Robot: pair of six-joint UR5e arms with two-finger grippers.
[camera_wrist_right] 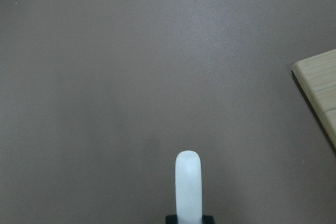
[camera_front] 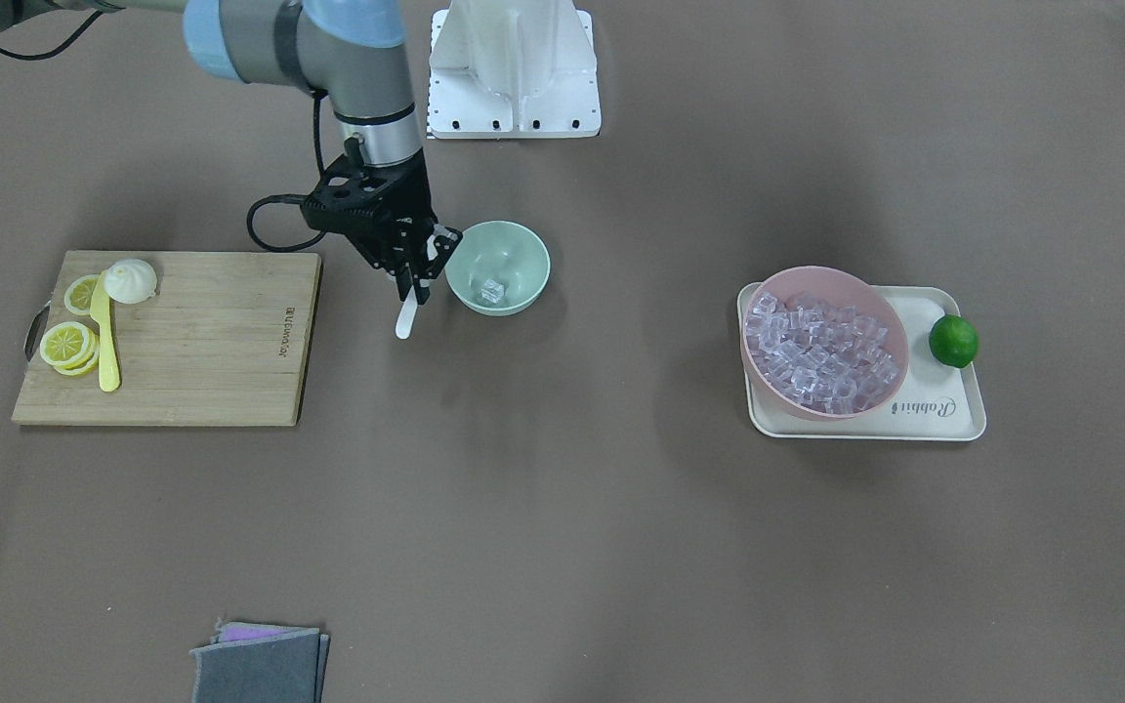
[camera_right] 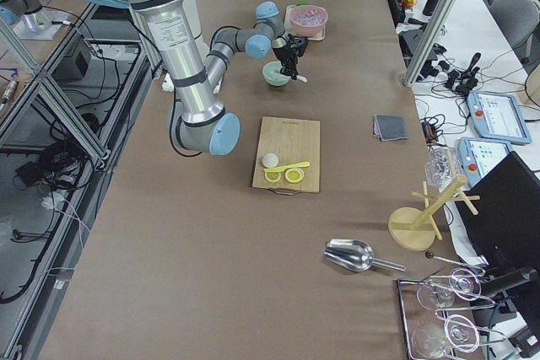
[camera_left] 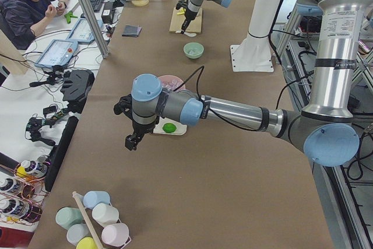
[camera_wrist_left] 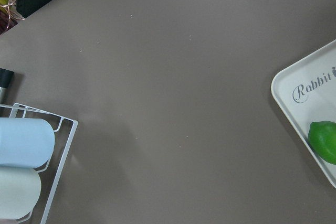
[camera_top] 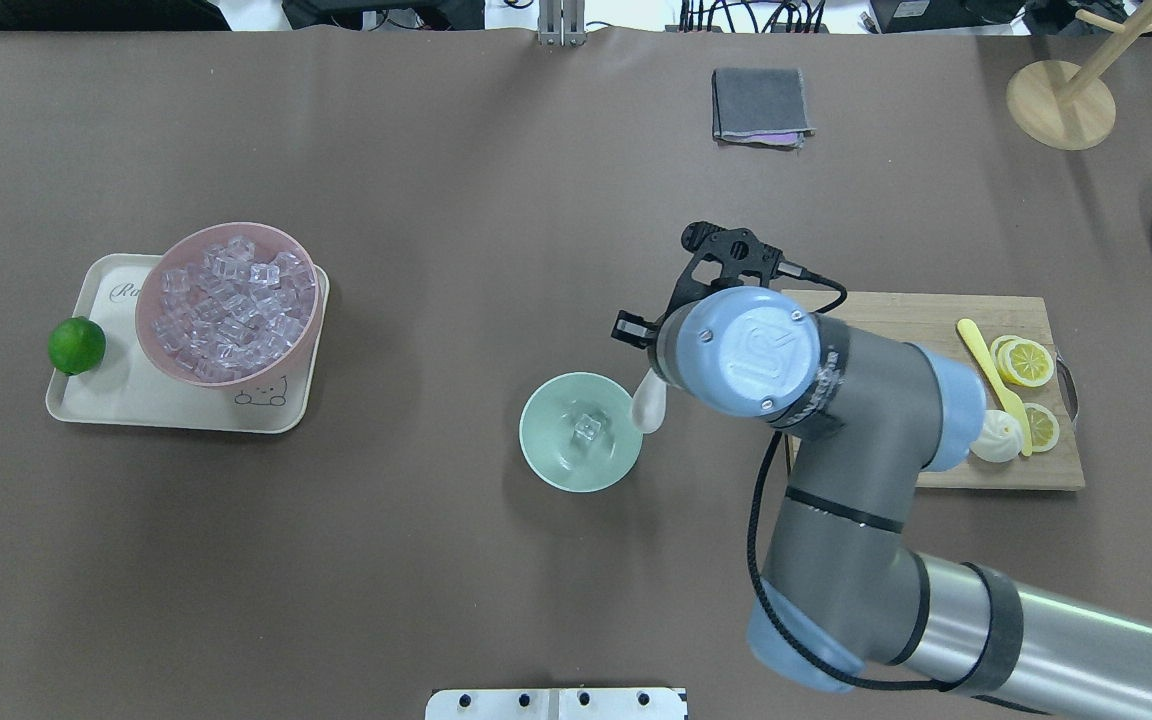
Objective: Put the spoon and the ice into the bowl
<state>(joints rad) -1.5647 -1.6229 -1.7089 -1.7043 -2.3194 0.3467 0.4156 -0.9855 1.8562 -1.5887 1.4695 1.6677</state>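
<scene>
One ice cube (camera_front: 492, 290) is held in the bowl (camera_front: 525, 256), many in the pink bowl (camera_front: 816, 278); one spoon (camera_front: 407, 317) is pinched by the right gripper (camera_front: 414, 283).

Even overhead light; soft shadows; wrist views hazy.

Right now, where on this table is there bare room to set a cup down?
A wide bare stretch lies between the grey cloth and the tray with the pink bowl. Crowded: beside the mint bowl, where the right hand holds the spoon, and the cutting board with its lemon slices and knife.
</scene>
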